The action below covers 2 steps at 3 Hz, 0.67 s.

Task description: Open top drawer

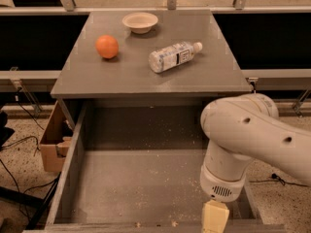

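— What is cut off or hard to make out?

— The white arm [252, 140] fills the lower right. The pincer [215, 218] at its end runs off the bottom edge, so I cannot tell whether it is apart or together. The top drawer [141, 178] stands pulled out, spreading left of and behind the pincer. Its grey inside is crumb-speckled, its front is clipped by that same edge, and the arm hides its right wall.

— And the surroundings?

— A grey worktop [146, 79] lies well beyond the pincer. A cardboard box [50, 142] sits far to its left on speckled floor. On the worktop are a bottle [174, 57] lying on its side, an orange [107, 46] and, farthest off, a pale bowl [140, 22].
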Tool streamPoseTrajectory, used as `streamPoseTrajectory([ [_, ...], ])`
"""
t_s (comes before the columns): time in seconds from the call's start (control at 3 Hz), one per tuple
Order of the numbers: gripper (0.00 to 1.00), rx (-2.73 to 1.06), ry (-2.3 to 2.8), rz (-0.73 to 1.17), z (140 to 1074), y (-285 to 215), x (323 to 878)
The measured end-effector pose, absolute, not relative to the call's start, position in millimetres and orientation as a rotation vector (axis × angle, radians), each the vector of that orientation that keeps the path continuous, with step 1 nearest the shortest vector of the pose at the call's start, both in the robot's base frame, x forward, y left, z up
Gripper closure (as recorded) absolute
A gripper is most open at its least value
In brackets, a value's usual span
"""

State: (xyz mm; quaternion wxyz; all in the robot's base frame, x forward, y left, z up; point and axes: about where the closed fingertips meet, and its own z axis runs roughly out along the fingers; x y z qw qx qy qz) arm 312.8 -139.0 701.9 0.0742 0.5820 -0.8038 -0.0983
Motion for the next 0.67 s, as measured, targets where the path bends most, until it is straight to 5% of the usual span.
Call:
streamPoseTrajectory([
  [0.67,0.0,1.706,-2.531,-0.172,851.0,-188.5,338.8],
])
